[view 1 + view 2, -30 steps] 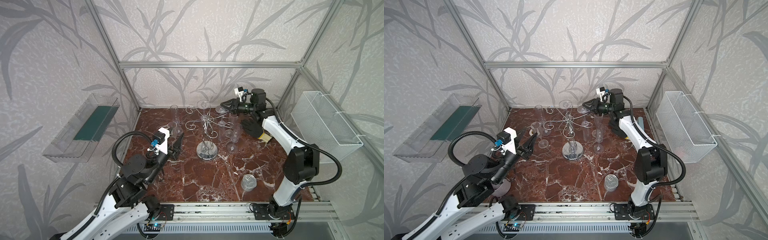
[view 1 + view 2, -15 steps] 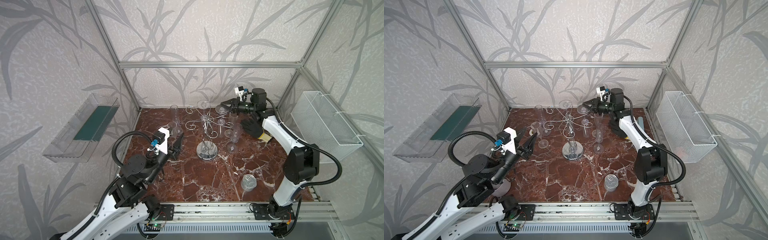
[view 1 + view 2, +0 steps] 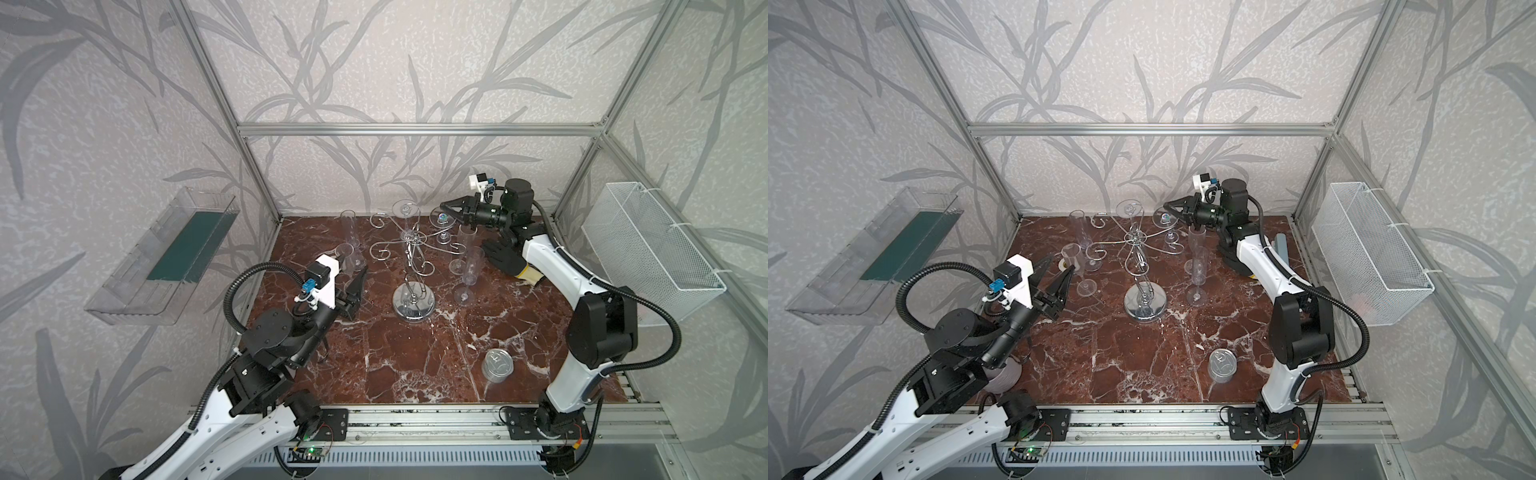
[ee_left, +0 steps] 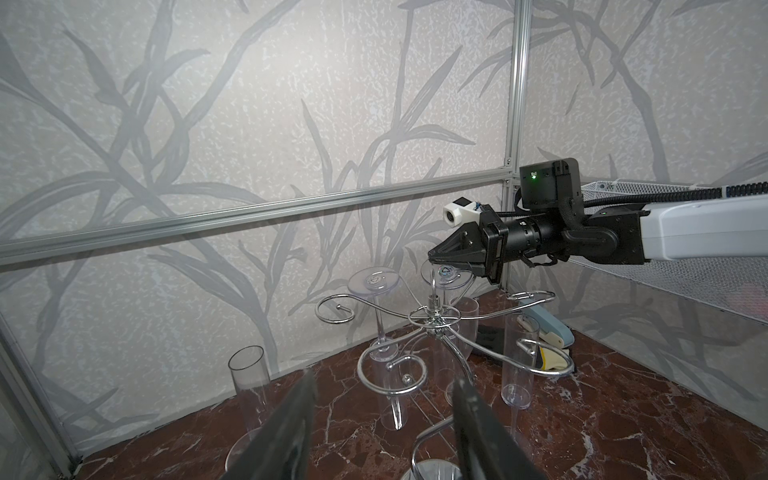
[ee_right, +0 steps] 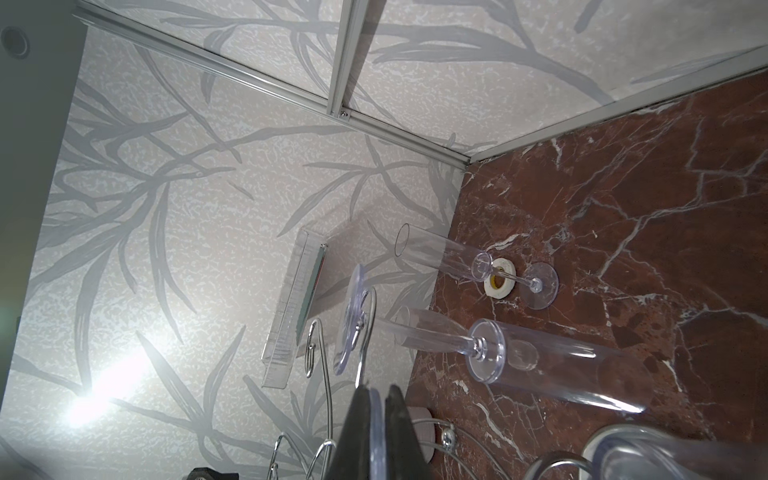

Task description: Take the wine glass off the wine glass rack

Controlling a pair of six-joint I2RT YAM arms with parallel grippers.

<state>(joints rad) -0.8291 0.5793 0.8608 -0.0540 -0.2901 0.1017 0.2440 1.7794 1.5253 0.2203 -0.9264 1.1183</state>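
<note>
The counter [image 3: 415, 365] is red-brown veined marble, boxed in by leaf-patterned walls on an aluminium frame. The wine glass rack [image 3: 409, 237] stands mid-counter, its chrome arms spreading out level with my right tool [image 3: 448, 210]. The wine glass [image 3: 441, 219] to be removed hangs bowl-down from the arm nearest that tool, with its stem in the spiral curl and its flat round foot on top. The right tool is closed on that foot: the right wrist view shows the clear disc edge-on, pinched between both fingers [image 5: 401, 432]. A second hung glass [image 3: 405, 208] sits just beyond the tool tip, and upright flutes [image 3: 467, 249] stand on the counter below the tool. My left tool [image 3: 1060, 268] hangs well apart from the rack, jaws parted, holding nothing. Handling assessment: the glass looks thin-walled, light and rigid, with a slick surface and a slender stem that is probably its weakest point. The foot rim is the practical hold, since the bowl sits below the wire. A flat pinch on a smooth disc may slip or let the glass swing. I judge that withdrawal should follow the open end of the curl, slowly, clear of the flutes beneath and the neighbouring foot.
</note>
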